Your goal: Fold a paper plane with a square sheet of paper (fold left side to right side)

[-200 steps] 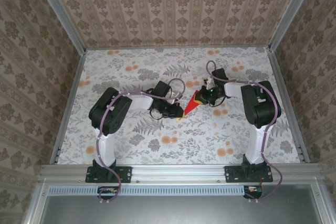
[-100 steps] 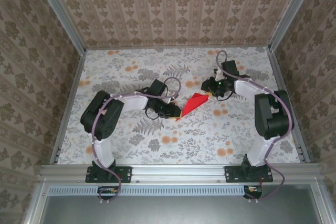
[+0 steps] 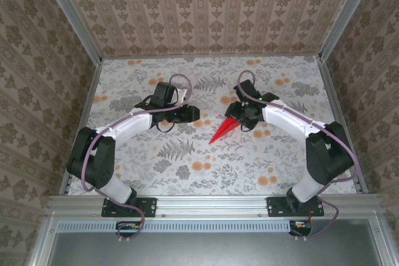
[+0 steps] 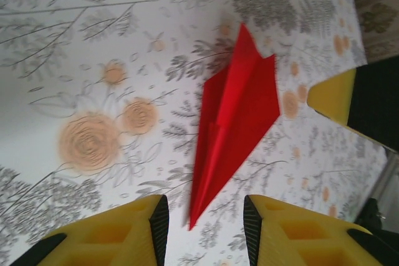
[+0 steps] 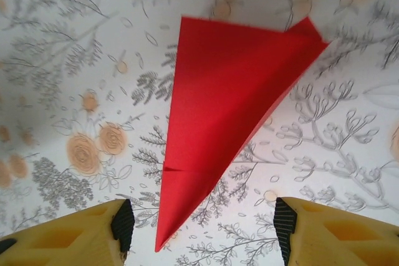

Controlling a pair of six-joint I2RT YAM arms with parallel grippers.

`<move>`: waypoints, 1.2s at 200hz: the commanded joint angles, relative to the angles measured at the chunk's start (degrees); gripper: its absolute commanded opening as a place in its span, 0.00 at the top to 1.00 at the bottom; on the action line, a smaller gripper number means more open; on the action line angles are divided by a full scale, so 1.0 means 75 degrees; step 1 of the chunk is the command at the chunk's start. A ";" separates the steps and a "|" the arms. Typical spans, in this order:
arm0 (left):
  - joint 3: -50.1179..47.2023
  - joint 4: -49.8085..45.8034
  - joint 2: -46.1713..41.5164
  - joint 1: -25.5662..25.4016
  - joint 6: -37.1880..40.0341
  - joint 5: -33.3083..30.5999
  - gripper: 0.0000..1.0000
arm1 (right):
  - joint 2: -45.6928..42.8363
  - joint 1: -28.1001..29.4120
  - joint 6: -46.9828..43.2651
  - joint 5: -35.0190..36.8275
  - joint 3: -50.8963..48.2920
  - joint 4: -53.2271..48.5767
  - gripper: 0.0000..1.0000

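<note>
The paper plane, the red sheet folded into a narrow dart, lies flat on the flowered table with its point toward the near left. My left gripper stands open to the plane's left, clear of it. In the left wrist view the plane lies ahead, its tip reaching between the yellow fingers of the left gripper without touching the pads. My right gripper is open over the plane's wide end. In the right wrist view the plane lies below the right gripper, apart from both pads.
The flowered tablecloth covers the table, with patterned walls on three sides and metal rails along the edges. One yellow finger of the right gripper shows at the right in the left wrist view.
Both grippers have opened and let go of the red paper plane, which now lies on the table. The left arm has drawn back to the left, and the right gripper has shifted slightly.
</note>
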 commanded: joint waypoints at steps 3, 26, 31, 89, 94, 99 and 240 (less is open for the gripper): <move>-0.0192 0.0094 -0.0194 0.0019 -0.0027 -0.0268 0.61 | 0.0622 0.0279 0.1464 0.0741 0.0475 -0.0666 0.35; -0.0301 0.0043 -0.0310 0.0034 0.0028 -0.0270 0.61 | 0.1144 0.0475 0.1798 0.0807 0.0766 -0.0791 0.37; -0.0321 0.0016 -0.0336 0.0036 0.0043 -0.0293 0.61 | 0.1233 0.0500 0.1875 0.0790 0.0758 -0.0781 0.38; -0.0401 -0.0221 -0.0728 0.0240 0.0176 -0.0506 0.61 | 0.1251 0.0615 0.1365 0.0264 0.0904 -0.0469 1.00; -0.0403 -0.0236 -0.0763 0.0262 0.0183 -0.0538 0.60 | 0.1156 0.0640 0.1152 0.0162 0.0932 -0.0380 1.00; -0.0403 -0.0262 -0.0788 0.0284 0.0191 -0.0573 0.61 | 0.1045 0.0653 0.0938 0.0052 0.0956 -0.0318 1.00; -0.0413 -0.0538 -0.1265 0.0388 0.0157 -0.0896 0.60 | -0.0922 -0.0710 -0.2454 -0.0861 -0.1611 0.0113 0.50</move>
